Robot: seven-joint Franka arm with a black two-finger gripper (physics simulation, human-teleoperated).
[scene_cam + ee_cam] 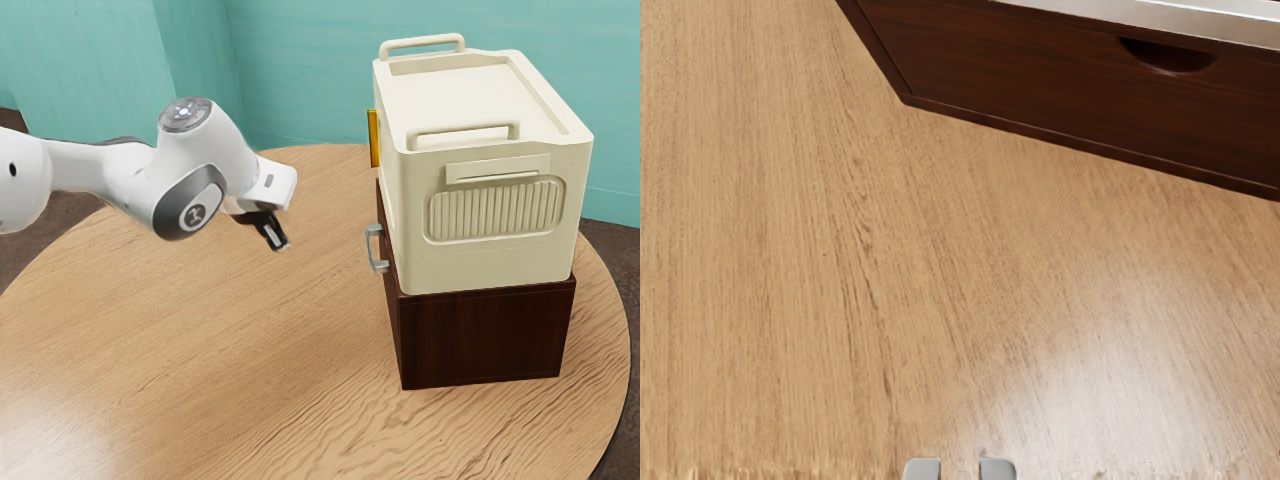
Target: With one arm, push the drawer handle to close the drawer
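The pincer (280,245) hangs above the bench (235,330), tilted downward toward the exterior view's right, with its two fingers parted and a gap between them; it touches neither the handle nor the cabinet. At the wrist view's lower edge, the tips of the pincer (960,470) stand side by side, bare wood showing between them. Out from there, well apart from the pincer, the grey drawer handle (373,248) juts from the side of the dark brown cabinet (485,335) facing the arm. How far the drawer sits out, if at all, I cannot tell. The wrist view also gives that cabinet's dark wooden face, with a rounded recess (1168,58) in it and a pale metallic strip (1160,16) running above. A cream-coloured box (500,240) with two raised bars on its top rests on the cabinet, and beside it stands a narrow yellow thing (374,138), upright. Behind everything rises a teal wall (300,60).
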